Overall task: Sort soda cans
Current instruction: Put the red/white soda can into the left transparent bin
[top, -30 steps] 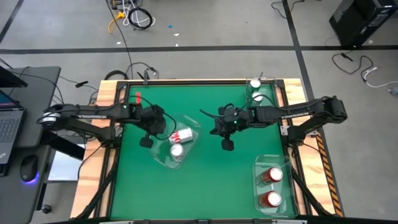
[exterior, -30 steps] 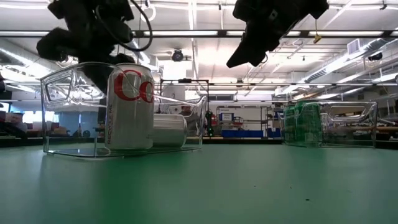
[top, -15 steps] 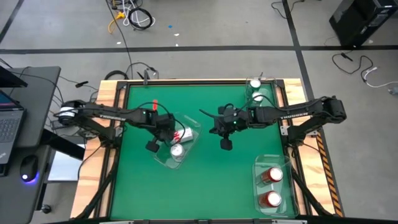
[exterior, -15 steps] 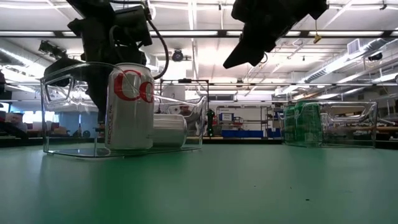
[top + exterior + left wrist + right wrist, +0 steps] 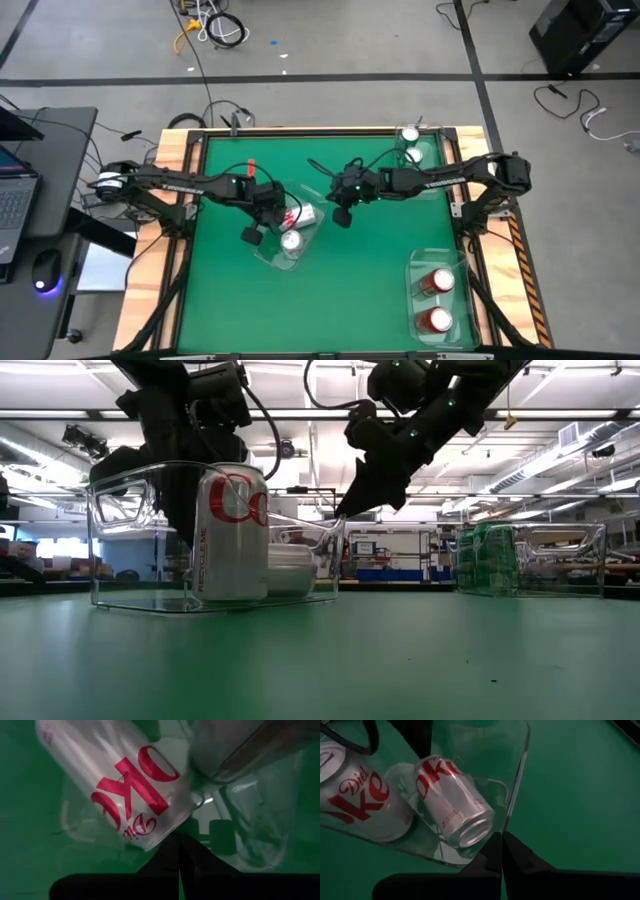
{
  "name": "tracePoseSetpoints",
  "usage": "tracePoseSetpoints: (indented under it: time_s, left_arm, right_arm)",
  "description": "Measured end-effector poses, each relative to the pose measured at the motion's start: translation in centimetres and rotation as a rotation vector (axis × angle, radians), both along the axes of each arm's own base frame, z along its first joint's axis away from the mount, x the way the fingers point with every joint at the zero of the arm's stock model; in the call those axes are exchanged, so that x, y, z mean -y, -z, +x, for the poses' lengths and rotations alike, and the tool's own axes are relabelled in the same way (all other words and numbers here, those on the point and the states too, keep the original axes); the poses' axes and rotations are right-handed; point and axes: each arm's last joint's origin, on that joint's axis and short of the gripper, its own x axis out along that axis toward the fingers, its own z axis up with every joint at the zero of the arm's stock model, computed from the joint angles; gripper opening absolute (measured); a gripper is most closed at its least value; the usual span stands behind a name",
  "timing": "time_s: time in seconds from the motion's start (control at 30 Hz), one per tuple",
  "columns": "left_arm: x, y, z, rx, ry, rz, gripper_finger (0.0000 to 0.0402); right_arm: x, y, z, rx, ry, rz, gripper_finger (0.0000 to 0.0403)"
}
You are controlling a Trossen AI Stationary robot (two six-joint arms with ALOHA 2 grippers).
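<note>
With both claws' fingers pressed together and holding nothing, I reach my left claw (image 5: 252, 235) down into the clear rectangular plastic tray (image 5: 262, 256) by one end of the lying one of its 2 silver-grey soda cans (image 5: 291, 240), and bring my right claw near that can's other end.

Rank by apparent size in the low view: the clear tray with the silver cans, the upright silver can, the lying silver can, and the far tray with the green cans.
1. Clear tray, largest.
2. Far tray with the green cans; it is farther from the camera, so true size is unsure.
3. Upright silver can.
4. Lying silver can, partly hidden.
</note>
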Motion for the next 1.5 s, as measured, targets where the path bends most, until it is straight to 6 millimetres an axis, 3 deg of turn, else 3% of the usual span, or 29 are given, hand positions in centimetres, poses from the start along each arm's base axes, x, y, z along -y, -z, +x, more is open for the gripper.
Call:
tracePoseSetpoints:
  time_s: [0.4, 0.6, 0.87, 1.5]
  left_arm:
    - [0.2, -1.0, 0.3, 0.003, 0.017, -0.032, 0.0000]
    - [0.9, -0.3, 0.5, -0.041, 0.029, -0.060, 0.0000]
    - [0.9, 0.9, 1.6, -0.046, -0.022, -0.014, 0.0000]
    - [0.6, -3.5, 3.2, 0.067, -0.072, 0.053, 0.0000]
  right_arm:
    - [0.6, -1.3, -0.8, 0.016, 0.113, -0.066, 0.0000]
    - [1.5, 1.0, -0.7, -0.081, 0.180, -0.015, 0.0000]
    - [1.2, 2.7, 0.5, -0.065, 0.105, 0.049, 0.0000]
    - [0.2, 2.7, 0.7, -0.062, 0.042, 0.040, 0.0000]
